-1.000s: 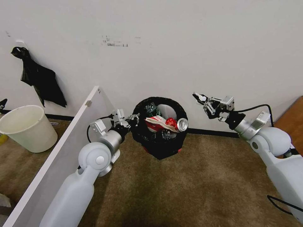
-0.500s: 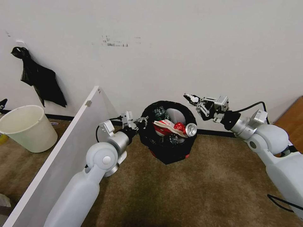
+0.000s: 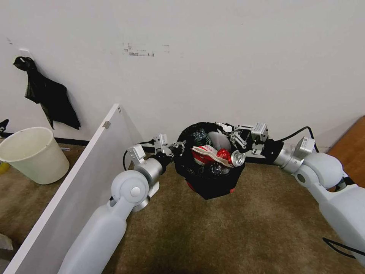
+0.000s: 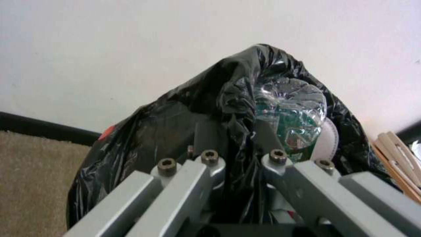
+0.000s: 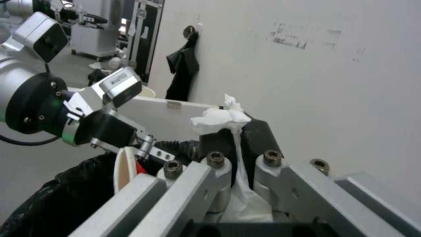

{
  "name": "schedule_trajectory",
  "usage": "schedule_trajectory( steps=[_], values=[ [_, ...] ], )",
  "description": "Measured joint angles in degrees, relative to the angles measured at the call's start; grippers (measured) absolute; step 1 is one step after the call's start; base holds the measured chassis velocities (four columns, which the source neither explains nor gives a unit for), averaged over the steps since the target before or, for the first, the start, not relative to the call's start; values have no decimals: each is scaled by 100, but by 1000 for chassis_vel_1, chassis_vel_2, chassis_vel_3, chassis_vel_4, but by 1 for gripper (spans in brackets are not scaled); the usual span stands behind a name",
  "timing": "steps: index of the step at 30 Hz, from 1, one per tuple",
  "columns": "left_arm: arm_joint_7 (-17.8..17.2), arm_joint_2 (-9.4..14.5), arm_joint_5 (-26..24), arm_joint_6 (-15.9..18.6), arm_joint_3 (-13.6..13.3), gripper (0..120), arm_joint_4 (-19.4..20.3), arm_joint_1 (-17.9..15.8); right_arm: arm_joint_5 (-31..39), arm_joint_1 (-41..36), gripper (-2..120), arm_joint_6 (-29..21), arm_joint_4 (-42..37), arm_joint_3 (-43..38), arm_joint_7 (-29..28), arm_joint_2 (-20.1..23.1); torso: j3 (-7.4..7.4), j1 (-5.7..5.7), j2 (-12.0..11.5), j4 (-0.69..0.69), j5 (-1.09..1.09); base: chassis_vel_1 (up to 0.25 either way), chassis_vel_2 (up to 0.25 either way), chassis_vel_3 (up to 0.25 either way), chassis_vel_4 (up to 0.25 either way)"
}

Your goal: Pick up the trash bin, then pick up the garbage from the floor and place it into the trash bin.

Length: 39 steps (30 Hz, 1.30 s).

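At the far left a pale bucket [image 3: 32,154] stands on the floor [image 3: 228,228], well apart from the work, and a white board [image 3: 76,179] leans between it and the robot's left arm. The left gripper [image 3: 178,146] is clamped on the near-left rim of the trash bin [image 3: 211,179], its fingers pinching the black bag [image 4: 175,108] that drapes over the edge; the bin stands on the carpet against the wall. Inside sit a clear bottle [image 4: 291,112], a red-white carton [image 3: 205,152] and a crushed can [image 3: 236,158], heaped nearly to the rim. To the right, the right gripper [image 3: 232,133] sits at the far-right rim, just over the opening, clenched on a white paper wad [image 5: 219,117]. The wad therefore lies directly above the bin's mouth, so the drop looks to need only a release, straight down. The risk, as a judgement, is that the heaped litter leaves little room and the wad could roll off the can and over the rim.
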<state>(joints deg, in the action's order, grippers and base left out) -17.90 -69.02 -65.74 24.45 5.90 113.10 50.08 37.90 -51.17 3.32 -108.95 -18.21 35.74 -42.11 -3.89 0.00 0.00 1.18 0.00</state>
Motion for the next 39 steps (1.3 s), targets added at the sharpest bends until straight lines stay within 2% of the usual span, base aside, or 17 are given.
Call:
schedule_trajectory(
  steps=[12, 14, 15, 17, 18, 20, 21, 23, 25, 26, 27, 30, 31, 33, 34, 36, 39],
  values=[
    [-18, -23, 30, -1, 9, 4, 32, 28, -18, 2, 2, 3, -19, 43, -68, -20, 0, 0, 0, 0, 0, 0, 0, 0, 0],
    [-21, -16, 32, -1, 21, 4, 48, 36, -21, 0, 12, 3, -22, 42, -71, -24, 0, 0, 0, 0, 0, 0, 0, 0, 0],
    [-21, -16, 32, -1, 21, 4, 48, 36, -21, 0, 12, 3, -22, 42, -71, -24, 0, 0, 0, 0, 0, 0, 0, 0, 0],
    [-26, 0, 31, -1, 33, 4, 63, 41, -19, 1, 23, -2, -31, 31, -82, -10, 0, 0, 0, 0, 0, 0, 0, 0, 0],
    [-26, 0, 31, -1, 33, 4, 63, 41, -19, 1, 23, -2, -31, 31, -82, -10, 0, 0, 0, 0, 0, 0, 0, 0, 0],
    [-29, 7, 27, -1, 38, 4, 71, 42, -13, 18, 33, -18, -38, 22, -103, -6, 0, 0, 0, 0, 0, 0, 0, 0, 0],
    [-29, 7, 27, -1, 38, 4, 71, 42, -13, 18, 33, -18, -38, 22, -103, -6, 0, 0, 0, 0, 0, 0, 0, 0, 0],
    [-31, 7, 26, -1, 39, 4, 74, 41, -10, 35, 45, -35, -40, 22, -130, -11, 0, 0, 0, 0, 0, 0, 0, 0, 0],
    [-31, 7, 26, -1, 39, 4, 75, 41, -10, 36, 49, -44, -42, 22, -135, -16, 0, 0, 0, 0, 0, 0, 0, 0, 0],
    [-31, 7, 24, -1, 41, 4, 78, 41, -10, 36, 56, -49, -46, 22, -144, -20, 0, 0, 0, 0, 0, 0, 0, 0, 0],
    [-31, 7, 24, -1, 41, 4, 78, 41, -10, 36, 56, -49, -46, 22, -144, -20, 0, 0, 0, 0, 0, 0, 0, 0, 0],
    [-32, 8, 22, -1, 52, 4, 88, 41, -9, 36, 68, -57, -49, 22, -155, -30, 0, 0, 0, 0, 0, 0, 0, 0, 0],
    [-32, 8, 22, -1, 52, 4, 88, 41, -9, 36, 68, -57, -49, 22, -155, -30, 0, 0, 0, 0, 0, 0, 0, 0, 0],
    [-33, 23, 18, -1, 63, 4, 110, 50, -6, 38, 82, -62, -53, 20, -167, -34, 0, 0, 0, 0, 0, 0, 0, 0, 0],
    [-33, 23, 18, -1, 63, 4, 110, 50, -6, 38, 82, -62, -53, 20, -167, -34, 0, 0, 0, 0, 0, 0, 0, 0, 0],
    [-35, 36, 18, -1, 76, 4, 116, 67, 2, 50, 95, -69, -54, 18, -185, -39, 0, 0, 0, 0, 0, 0, 0, 0, 0],
    [-36, 34, 18, -1, 82, 4, 124, 68, 4, 51, 99, -73, -54, 17, -195, -38, 0, 0, 0, 0, 0, 0, 0, 0, 0]
  ],
)
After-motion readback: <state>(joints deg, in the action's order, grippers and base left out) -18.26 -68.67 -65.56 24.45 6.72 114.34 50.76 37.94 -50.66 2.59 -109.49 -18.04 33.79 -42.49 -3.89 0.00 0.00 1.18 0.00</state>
